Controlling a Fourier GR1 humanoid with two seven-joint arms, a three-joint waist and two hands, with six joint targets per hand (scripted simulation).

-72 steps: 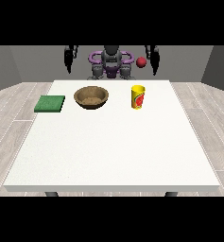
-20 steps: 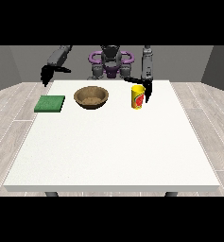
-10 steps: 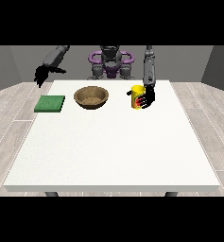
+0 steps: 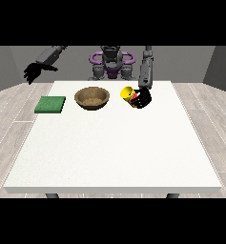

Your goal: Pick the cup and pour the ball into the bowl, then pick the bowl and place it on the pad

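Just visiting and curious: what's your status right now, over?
Hand at view's right shut on yellow cup, tipped toward bowl. Other hand raised, holding nothing. Green pad beside bowl. Nothing between cup and bowl.

White table (image 4: 109, 157), pale wood-plank floor (image 4: 9, 105), grey walls (image 4: 219, 62)

Yellow cup (image 4: 128, 94) with red mark, brown bowl (image 4: 91, 97), green pad (image 4: 50, 105), white table (image 4: 114, 147)
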